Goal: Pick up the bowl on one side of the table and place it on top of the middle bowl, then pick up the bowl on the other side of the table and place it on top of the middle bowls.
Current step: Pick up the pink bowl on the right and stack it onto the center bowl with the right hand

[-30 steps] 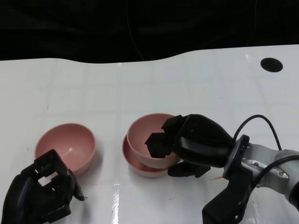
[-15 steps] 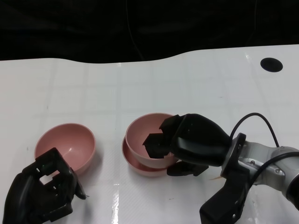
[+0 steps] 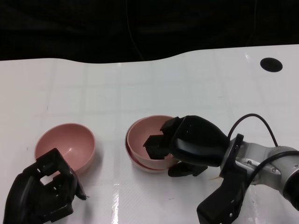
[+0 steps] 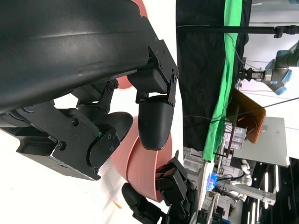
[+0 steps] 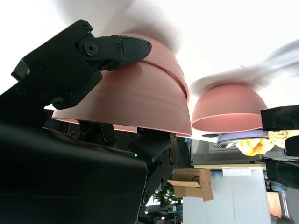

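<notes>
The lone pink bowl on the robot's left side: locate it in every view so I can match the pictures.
Head view: lone pink bowl at lower left, just above the left robot hand.
Left wrist view: cannot tell it apart; only a pink sliver shows.
Right wrist view: right of centre, inverted.
Shared landmark: the stacked bowls held by the right robot hand.

Top bowl [image 3: 147, 135] nested in middle bowl [image 3: 140, 163] — side bowl [image 3: 65, 144] left.

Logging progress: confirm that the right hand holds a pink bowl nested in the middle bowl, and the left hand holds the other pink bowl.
Wrong about the left hand: in the head view it holds nothing, beside the side bowl. The right hand does grip the nested bowl.
</notes>
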Action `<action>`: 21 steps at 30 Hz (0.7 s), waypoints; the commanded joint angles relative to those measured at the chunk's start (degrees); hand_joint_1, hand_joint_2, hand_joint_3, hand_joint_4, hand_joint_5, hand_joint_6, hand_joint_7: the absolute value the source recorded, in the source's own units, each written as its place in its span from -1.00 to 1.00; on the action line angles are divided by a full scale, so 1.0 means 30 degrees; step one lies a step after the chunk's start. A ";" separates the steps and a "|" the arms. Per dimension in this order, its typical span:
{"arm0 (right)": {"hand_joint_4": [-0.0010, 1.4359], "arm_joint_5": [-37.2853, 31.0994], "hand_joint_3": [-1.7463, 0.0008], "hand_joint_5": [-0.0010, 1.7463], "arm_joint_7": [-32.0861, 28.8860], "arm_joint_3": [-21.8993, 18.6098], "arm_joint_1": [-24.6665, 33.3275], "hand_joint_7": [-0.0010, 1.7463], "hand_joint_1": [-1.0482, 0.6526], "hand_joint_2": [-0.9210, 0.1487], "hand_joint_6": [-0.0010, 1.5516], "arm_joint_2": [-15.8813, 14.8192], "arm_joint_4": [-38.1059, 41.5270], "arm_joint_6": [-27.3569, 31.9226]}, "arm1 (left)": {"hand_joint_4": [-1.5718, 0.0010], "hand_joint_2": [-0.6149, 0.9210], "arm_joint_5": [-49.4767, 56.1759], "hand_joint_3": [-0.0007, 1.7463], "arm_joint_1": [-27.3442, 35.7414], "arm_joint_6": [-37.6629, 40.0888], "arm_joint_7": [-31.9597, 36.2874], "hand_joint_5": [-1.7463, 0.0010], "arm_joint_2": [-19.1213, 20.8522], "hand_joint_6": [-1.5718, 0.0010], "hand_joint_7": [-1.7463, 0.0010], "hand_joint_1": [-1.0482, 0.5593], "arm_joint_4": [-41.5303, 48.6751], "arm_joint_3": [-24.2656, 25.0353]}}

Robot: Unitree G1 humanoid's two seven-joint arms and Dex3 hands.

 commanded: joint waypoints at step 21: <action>-0.53 0.0505 0.59 -1.00 0.2660 0.0300 0.0471 -1.00 -0.72 -1.00 -0.51 -0.0858 -0.1007 0.1156 | 0.03 0.55 -0.0017 0.40 -0.0003 0.0086 0.0449 -1.00 0.0139 0.08 -0.80 0.31 -0.0062 0.0009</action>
